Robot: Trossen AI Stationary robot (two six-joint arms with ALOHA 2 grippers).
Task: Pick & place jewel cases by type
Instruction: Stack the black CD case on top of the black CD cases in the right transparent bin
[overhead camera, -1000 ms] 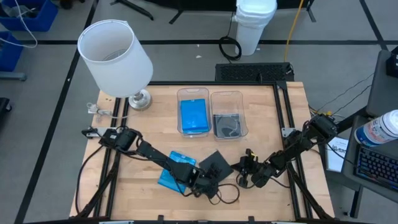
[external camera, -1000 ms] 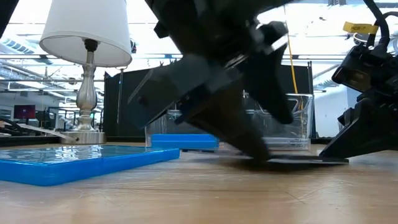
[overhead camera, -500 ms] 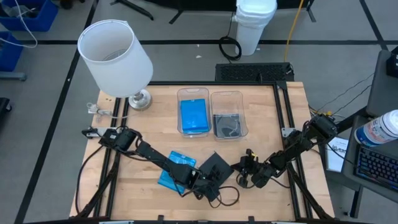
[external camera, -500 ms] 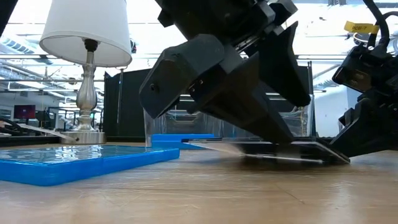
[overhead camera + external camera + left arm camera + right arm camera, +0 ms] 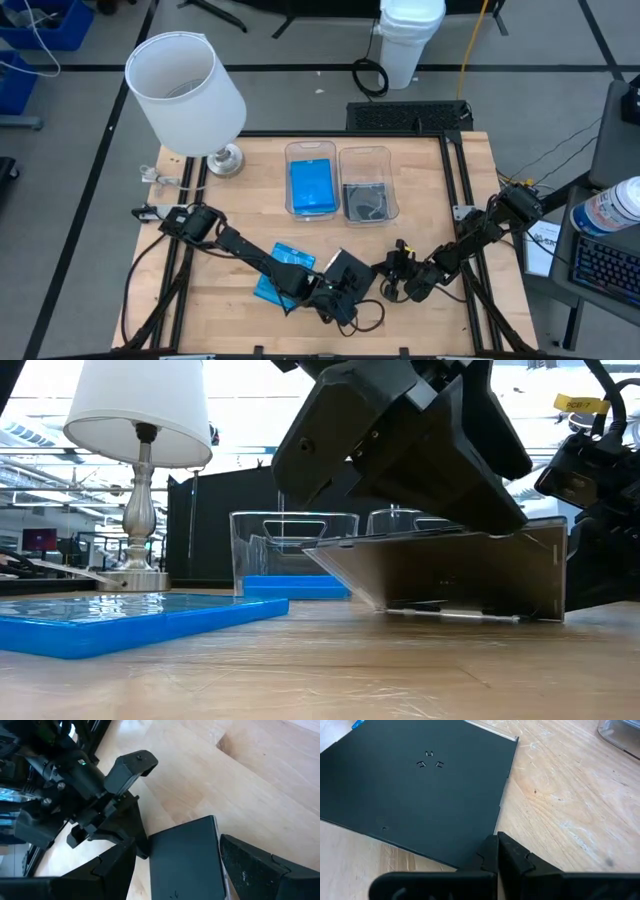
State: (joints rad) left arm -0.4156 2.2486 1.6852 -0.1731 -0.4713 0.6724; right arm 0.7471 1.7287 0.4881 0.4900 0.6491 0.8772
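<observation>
The left end effector (image 5: 338,293), clamped on the dark jewel case (image 5: 187,857), tilts it off the counter (image 5: 440,200); next, carry it to the far right bin (image 5: 367,183). The right end effector (image 5: 393,272) is together.

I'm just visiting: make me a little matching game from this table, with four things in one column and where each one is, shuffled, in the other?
Things:
1. dark jewel case
2. blue jewel case
3. lamp
4. right gripper

Places or states:
a. far left corner of the table
b. flat on the wood under the left arm
c. between the left gripper fingers, one edge tilted up
d. shut, beside the dark case

Pairs: 1-c, 2-b, 3-a, 4-d
</observation>
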